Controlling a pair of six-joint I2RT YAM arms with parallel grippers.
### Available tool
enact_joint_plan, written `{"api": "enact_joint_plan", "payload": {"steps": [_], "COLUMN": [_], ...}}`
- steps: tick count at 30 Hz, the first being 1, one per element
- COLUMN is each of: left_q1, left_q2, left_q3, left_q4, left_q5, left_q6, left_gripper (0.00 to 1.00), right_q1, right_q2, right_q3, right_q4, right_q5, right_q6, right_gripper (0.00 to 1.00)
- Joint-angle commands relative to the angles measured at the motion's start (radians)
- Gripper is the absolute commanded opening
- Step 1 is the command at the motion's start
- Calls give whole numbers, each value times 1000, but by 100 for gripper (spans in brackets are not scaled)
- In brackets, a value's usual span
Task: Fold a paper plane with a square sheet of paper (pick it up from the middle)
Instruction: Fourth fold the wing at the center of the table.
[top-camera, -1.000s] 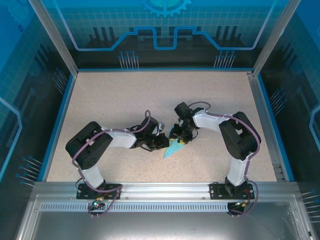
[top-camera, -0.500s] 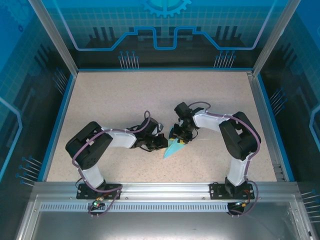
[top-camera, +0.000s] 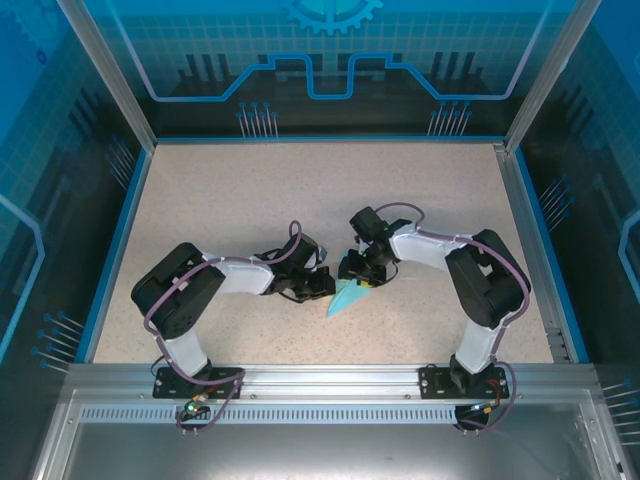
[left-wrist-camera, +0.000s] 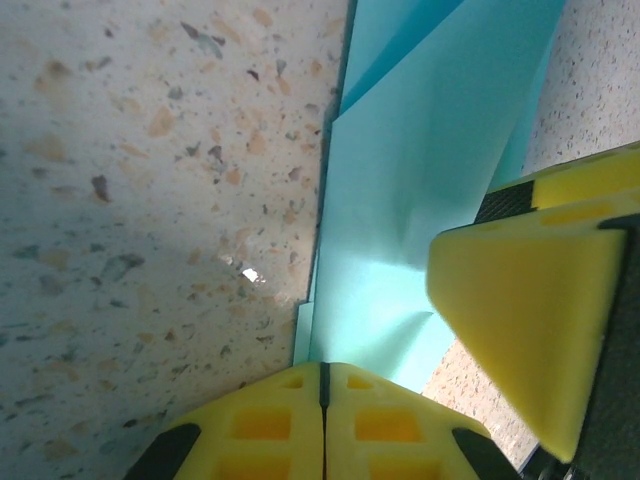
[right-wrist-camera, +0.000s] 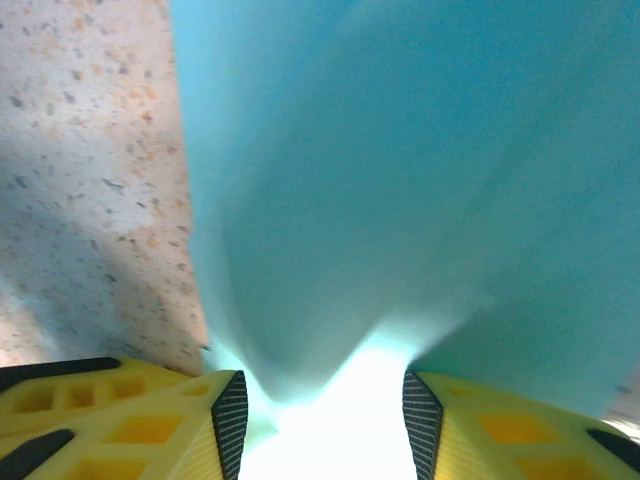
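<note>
Since your left gripper (left-wrist-camera: 323, 368) is clenched tight with its tips butted right up against the near edge of the plane (left-wrist-camera: 430, 180), you honestly can't tell from the wrist cam whether a layer is nipped or it's just touching. Your right gripper (right-wrist-camera: 325, 400) has its fingers parted, not clamped, and the plane runs through the gap and fans out ahead of them. From above, it sits on the table (top-camera: 250, 200) right between both grippers, its point sticking out on the near side of the left tips.
</note>
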Motion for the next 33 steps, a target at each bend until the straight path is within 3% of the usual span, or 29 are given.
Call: {"api": "enact_joint_plan", "payload": {"steps": [1,9,17,33], "left_q1": [-5,-5,-5,-4], "left_q2": [28,31,33,29], "left_q3": [5,8,2,2], "left_q4": [-85,-88,-88,-89], "left_q5": [-40,-39,-39,-42], "left_q6": [24,24,17,3], "left_gripper": [6,6,5,5], "right_q1": [5,4,-9,-53], "right_q2": [-76,-172,-178,-141], "right_q3": [-24,-121,-216,-305], "right_q4": [-39,138,374,510], "right_q5": [53,-22,-132,-211], "right_q6": [-37,-50,-37,-41], "right_gripper": [49,43,26,22]}}
